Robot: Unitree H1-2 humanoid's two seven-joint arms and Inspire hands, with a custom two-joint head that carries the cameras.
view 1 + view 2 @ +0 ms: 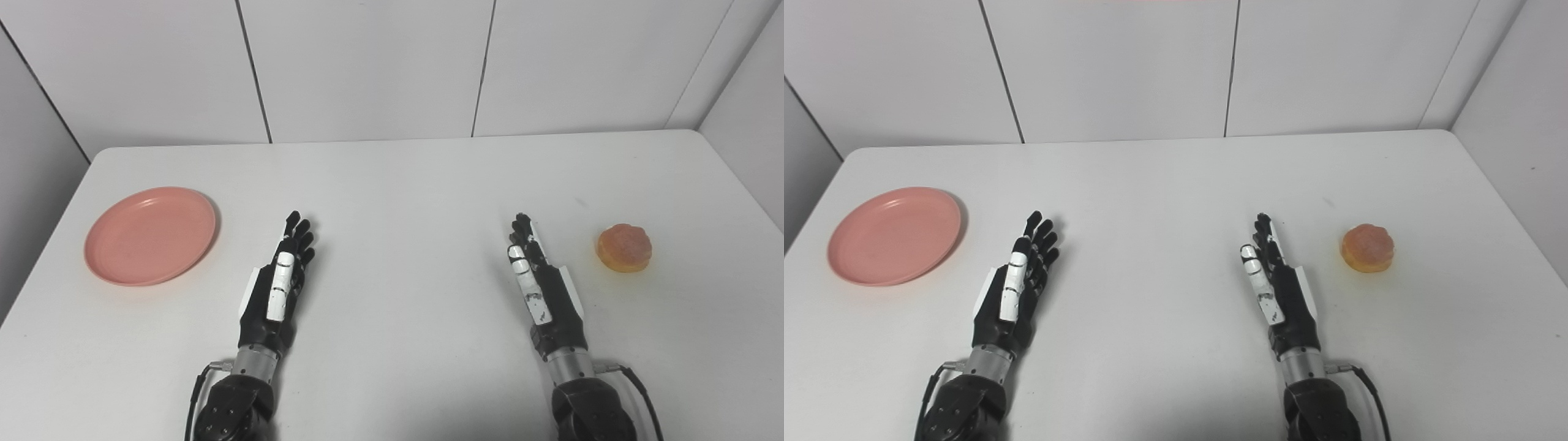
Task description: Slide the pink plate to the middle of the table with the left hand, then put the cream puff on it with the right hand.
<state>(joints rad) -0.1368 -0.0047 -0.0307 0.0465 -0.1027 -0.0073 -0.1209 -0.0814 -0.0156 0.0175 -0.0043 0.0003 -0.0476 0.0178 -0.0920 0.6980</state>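
Note:
A pink plate (150, 235) lies empty at the left side of the white table (404, 184). A golden cream puff (624, 246) sits on the table at the right. My left hand (280, 283) rests on the table, open and empty, fingers stretched forward, to the right of the plate and apart from it. My right hand (539, 282) is also open and empty, fingers stretched forward, to the left of the cream puff and apart from it.
White wall panels (367, 67) stand close behind the table's far edge and along its right side. The table's left edge runs just beyond the plate.

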